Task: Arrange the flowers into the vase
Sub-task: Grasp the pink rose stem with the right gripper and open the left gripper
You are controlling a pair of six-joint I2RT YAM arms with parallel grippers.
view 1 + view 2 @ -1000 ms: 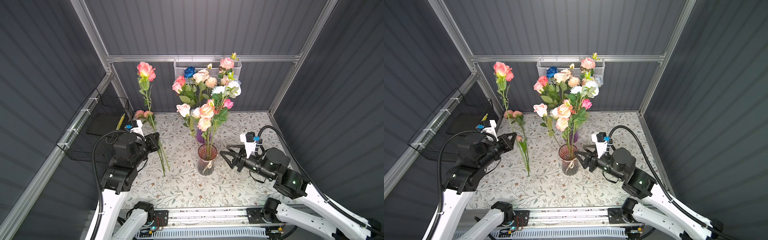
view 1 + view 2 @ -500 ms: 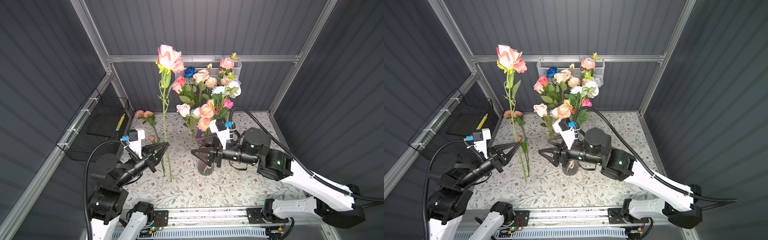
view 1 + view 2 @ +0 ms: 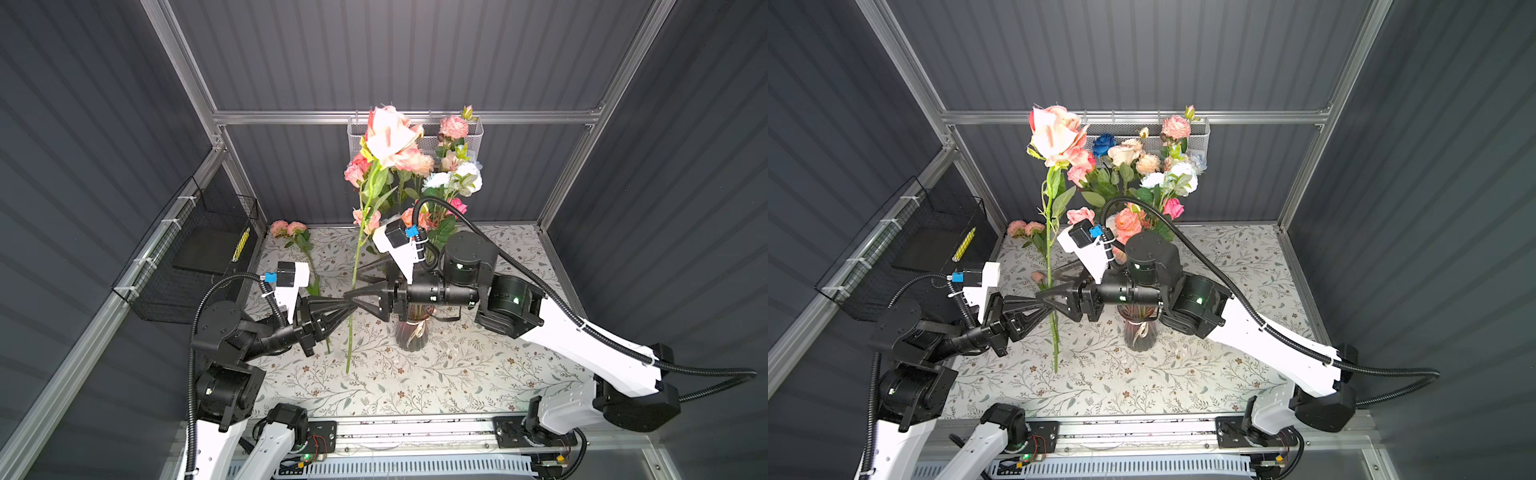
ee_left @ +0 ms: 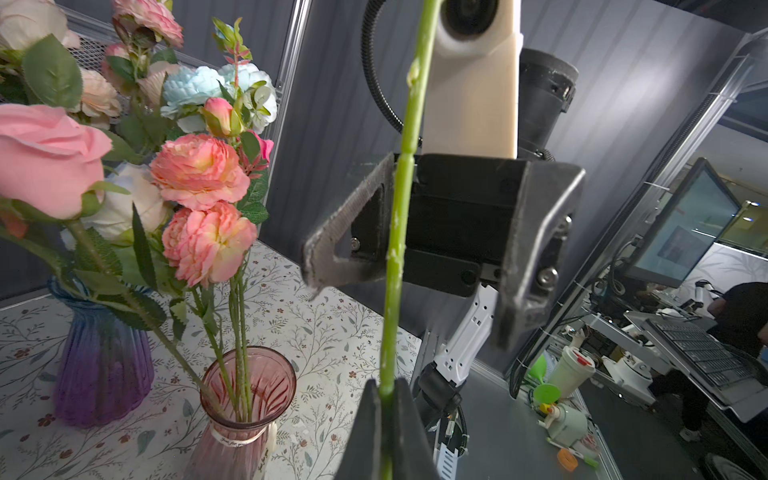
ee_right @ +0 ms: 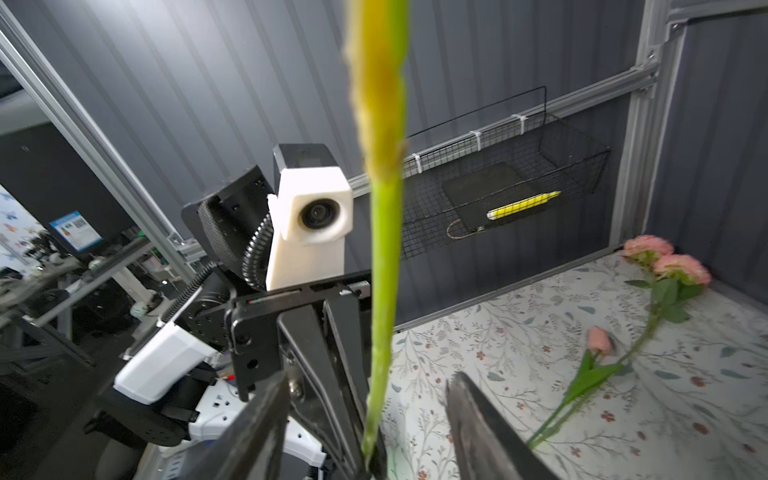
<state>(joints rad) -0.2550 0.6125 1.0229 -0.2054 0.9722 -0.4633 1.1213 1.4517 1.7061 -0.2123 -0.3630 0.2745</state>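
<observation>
Now in hand: the left gripper (image 3: pixel 352 304) is clamped tight on the green stem of a pink-and-cream rose (image 3: pixel 388 137) and holds it upright, just left of the pink glass vase (image 3: pixel 411 334).
Right gripper: the right gripper (image 3: pixel 355 284) reaches across the middle. Its jaws stand apart on either side of the same stem, just above the left grip, and neither wrist view shows them pinching it.
Rose position: the bloom sits high, about level with the top of the bouquet. The cut end hangs low over the floral table (image 3: pixel 457 374); whether it touches cannot be told.
Done so far: coral and pink peony stems stand in the pink glass vase. A blue-purple vase (image 4: pixel 99 353) just behind it holds more blooms, among them white ones and a deep blue rose (image 3: pixel 1104 143).
Left to do: the held rose is not in a vase yet, and one pink spray (image 3: pixel 295 230) and a pink tulip lie flat at the far left of the table, well apart from both vases.
Progress: late, by my reading, with most flowers arranged and three pieces outstanding.
Step in hand: probably a handover from the left gripper to the right one before insertion.
</observation>
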